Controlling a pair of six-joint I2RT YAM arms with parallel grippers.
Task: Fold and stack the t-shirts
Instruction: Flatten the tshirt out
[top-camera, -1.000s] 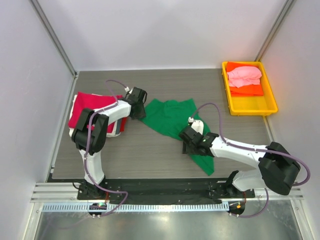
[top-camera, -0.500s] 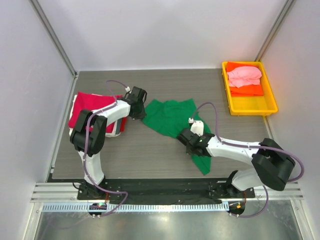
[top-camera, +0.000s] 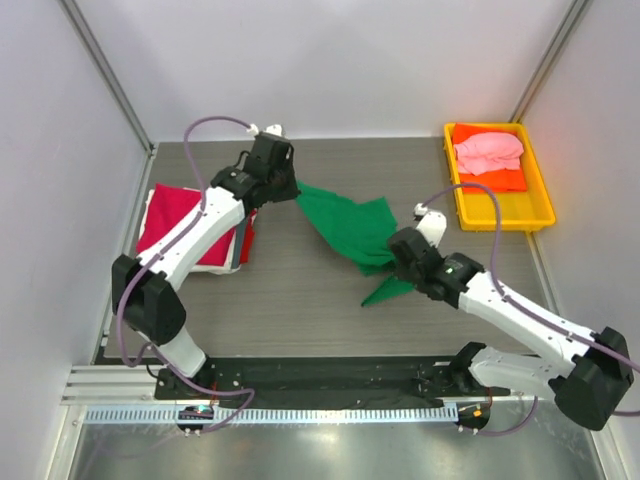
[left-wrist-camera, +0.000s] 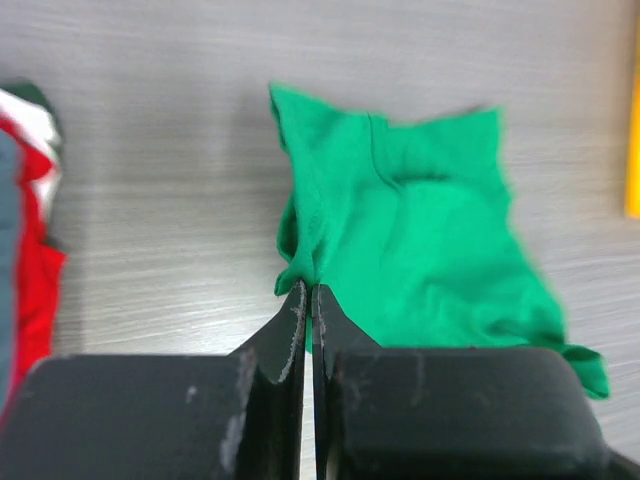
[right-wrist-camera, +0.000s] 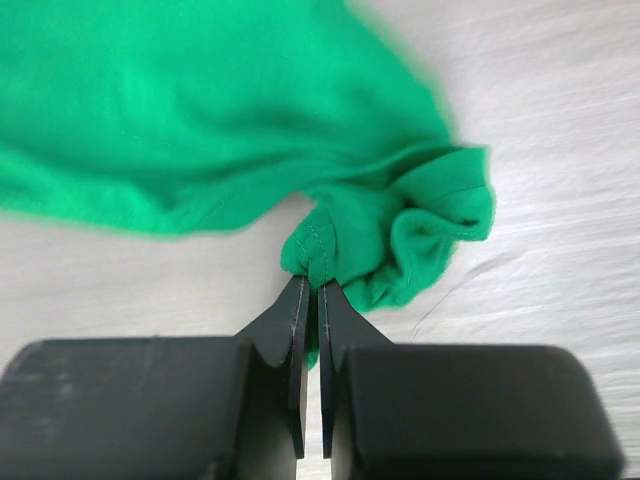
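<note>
Between the left claw (left-wrist-camera: 307, 292) and the right claw (right-wrist-camera: 308, 284) stretches the green shirt (top-camera: 352, 226). Each claw pinches an edge, hiding that bit. Under them is a grey table (top-camera: 290, 300), with white walls (top-camera: 330, 60) around.

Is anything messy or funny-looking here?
The green shirt is bunched and twisted, not flat, pinched at two edges by the left gripper and right gripper. The pink shirt lies crumpled in the yellow tray.

White-and-black arms (top-camera: 197, 226), purple cables (top-camera: 215, 119)
</note>
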